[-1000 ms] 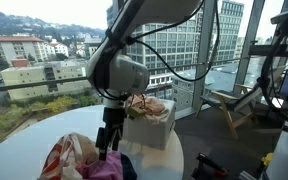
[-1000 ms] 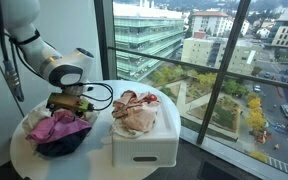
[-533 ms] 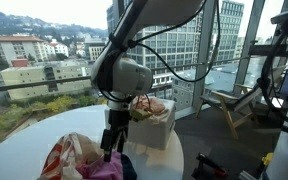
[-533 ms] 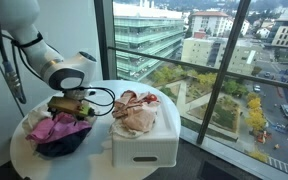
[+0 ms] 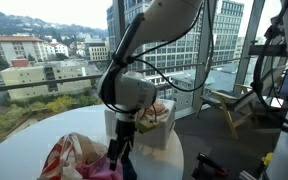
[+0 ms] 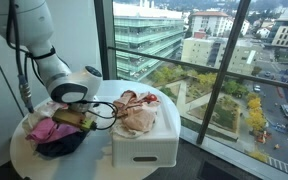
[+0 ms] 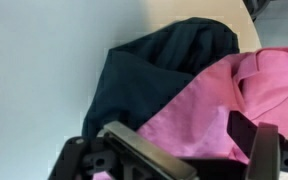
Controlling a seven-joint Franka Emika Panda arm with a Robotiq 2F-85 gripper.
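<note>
My gripper (image 5: 115, 160) is low over a pile of clothes (image 5: 76, 160) on a round white table (image 5: 44, 130). In the wrist view its jaws stand apart, with a pink garment (image 7: 209, 105) lying between the two fingers (image 7: 134, 145). A dark navy garment (image 7: 154, 70) lies under and behind the pink one. The gripper (image 6: 72, 118) and the pile (image 6: 52, 135) also show in an exterior view. Nothing is clamped.
A white box (image 6: 144, 145) holding a pink and cream cloth (image 6: 136, 110) stands beside the pile, toward the window; it also shows in an exterior view (image 5: 152, 130). Floor-to-ceiling glass lies behind the table. A wooden chair (image 5: 229, 105) stands at the right.
The arm has swung over and down. The gripper has dropped from above the pile until its fingers straddle the pink garment.
</note>
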